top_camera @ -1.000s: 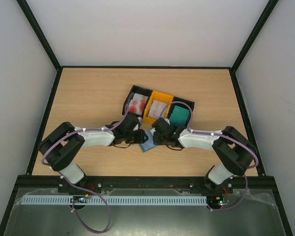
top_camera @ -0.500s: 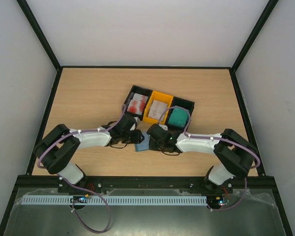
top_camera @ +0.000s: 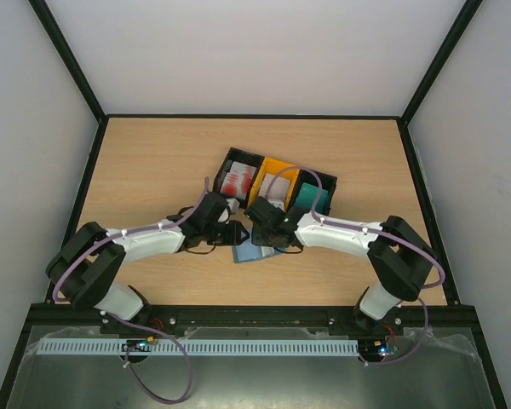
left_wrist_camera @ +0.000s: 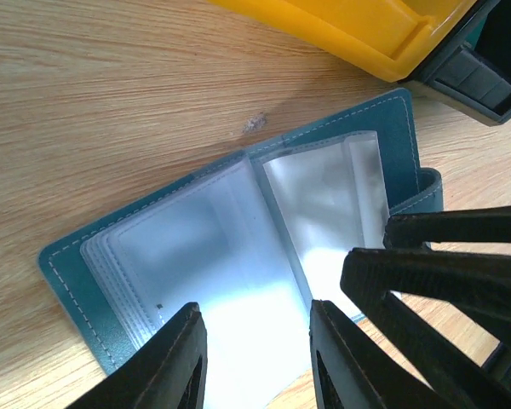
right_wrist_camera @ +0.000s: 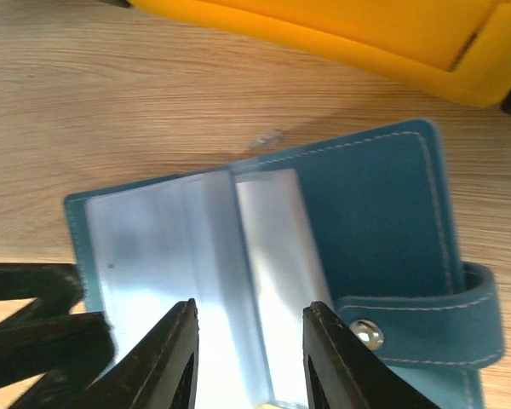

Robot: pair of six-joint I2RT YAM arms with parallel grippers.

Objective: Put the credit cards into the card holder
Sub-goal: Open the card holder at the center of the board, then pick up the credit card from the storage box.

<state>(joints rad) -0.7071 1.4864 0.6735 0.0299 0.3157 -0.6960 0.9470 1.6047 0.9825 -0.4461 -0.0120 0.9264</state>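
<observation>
Black fingers (left_wrist_camera: 180,358) of the left gripper (left_wrist_camera: 255,362) stand spread, empty, over the opened blue-teal folding card holder (right_wrist_camera: 375,213), frame centre; right gripper (right_wrist_camera: 249,358) likewise. Clear sleeves (left_wrist_camera: 196,247) appear unfilled. Thin plastic credit cards (top_camera: 236,181) lie in black and yellow bins (top_camera: 238,154): insertion not started.

No legible text, brand or number in any view. Print on the credit cards (top_camera: 237,181) is too small to read. Card holder (right_wrist_camera: 383,204) carries no readable marking.
</observation>
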